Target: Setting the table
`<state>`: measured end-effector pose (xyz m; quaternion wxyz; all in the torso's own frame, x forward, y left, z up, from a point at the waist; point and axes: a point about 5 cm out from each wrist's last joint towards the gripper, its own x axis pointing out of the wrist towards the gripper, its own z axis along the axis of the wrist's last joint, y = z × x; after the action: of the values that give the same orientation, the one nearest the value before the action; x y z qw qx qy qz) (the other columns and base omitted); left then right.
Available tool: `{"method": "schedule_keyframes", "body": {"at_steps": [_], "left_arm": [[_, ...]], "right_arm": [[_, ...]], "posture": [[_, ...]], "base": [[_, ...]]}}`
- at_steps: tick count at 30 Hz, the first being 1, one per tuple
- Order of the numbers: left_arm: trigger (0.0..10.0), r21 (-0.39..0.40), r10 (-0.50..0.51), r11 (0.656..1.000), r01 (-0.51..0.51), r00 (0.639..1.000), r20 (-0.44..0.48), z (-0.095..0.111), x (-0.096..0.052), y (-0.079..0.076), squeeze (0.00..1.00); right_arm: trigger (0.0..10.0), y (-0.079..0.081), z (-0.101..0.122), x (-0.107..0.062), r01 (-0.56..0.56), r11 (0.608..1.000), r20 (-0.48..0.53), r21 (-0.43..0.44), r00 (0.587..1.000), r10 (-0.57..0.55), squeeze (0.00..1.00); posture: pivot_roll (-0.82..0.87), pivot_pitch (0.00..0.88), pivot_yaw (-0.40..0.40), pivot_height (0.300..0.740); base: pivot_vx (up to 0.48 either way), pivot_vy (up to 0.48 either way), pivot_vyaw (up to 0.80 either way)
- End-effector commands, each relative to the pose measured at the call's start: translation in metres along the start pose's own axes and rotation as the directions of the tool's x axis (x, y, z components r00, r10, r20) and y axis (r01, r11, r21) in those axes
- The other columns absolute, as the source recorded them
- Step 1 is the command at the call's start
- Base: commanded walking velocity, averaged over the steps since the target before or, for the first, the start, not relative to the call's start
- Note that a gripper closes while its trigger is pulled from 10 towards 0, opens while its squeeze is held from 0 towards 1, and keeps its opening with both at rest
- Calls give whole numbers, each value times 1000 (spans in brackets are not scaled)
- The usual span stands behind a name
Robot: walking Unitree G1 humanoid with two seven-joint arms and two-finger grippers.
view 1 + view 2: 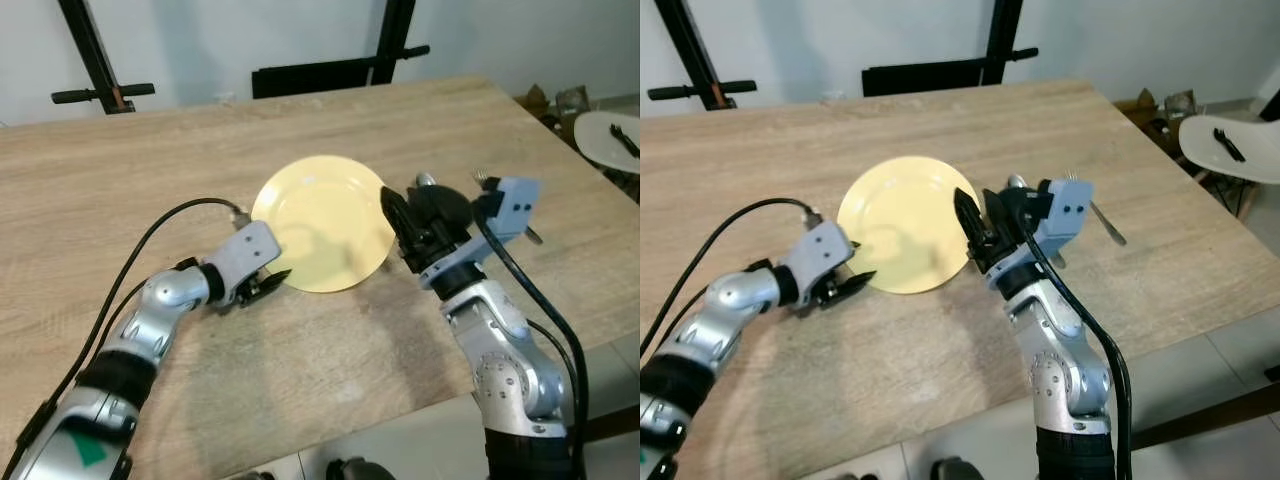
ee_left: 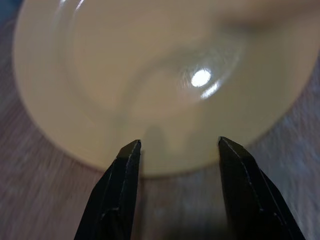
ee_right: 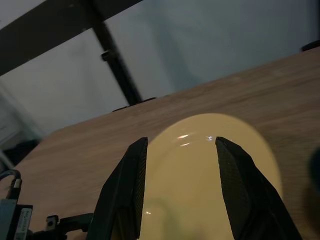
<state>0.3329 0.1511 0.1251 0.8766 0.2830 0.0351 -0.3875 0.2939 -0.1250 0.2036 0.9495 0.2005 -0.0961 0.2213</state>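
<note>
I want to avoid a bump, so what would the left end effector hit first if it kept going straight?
Probably the plate: the left end effector points at its near rim, fingers open.

A light wooden table [image 1: 120, 170] is seen, its grain running across the top. A pale yellow plate [image 1: 325, 235] is set flat near its middle, and a fork [image 1: 1106, 224] lies well to the right of the plate

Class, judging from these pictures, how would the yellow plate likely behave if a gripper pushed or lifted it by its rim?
The yellow plate looks rigid, so it would probably slide whole across the wooden table. Its glossy highlights suggest a slippery glaze. Lying flat and shallow, it seems unlikely to roll, but probably breakable if dropped.
</note>
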Motion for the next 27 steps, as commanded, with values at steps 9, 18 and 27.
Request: {"method": "schedule_keyframes", "body": {"at_steps": [9,18,27], "left_arm": [[10000,-153,-8,988,-17,987,-159,-42,-29,-38,0],[10000,-187,341,931,-314,930,135,14,-33,14,0],[10000,-140,246,965,-223,952,183,35,3,16,0]], "right_arm": [[10000,17,-12,-2,-162,982,-86,92,982,170,0],[10000,19,-6,-1,-181,978,-73,99,979,189,0],[10000,22,-9,1,-202,973,-75,113,975,211,0]], "posture": [[-59,71,-1,740],[-74,78,6,740],[-87,88,7,740]], "base": [[0,0,0],[0,0,0],[0,0,0]]}}
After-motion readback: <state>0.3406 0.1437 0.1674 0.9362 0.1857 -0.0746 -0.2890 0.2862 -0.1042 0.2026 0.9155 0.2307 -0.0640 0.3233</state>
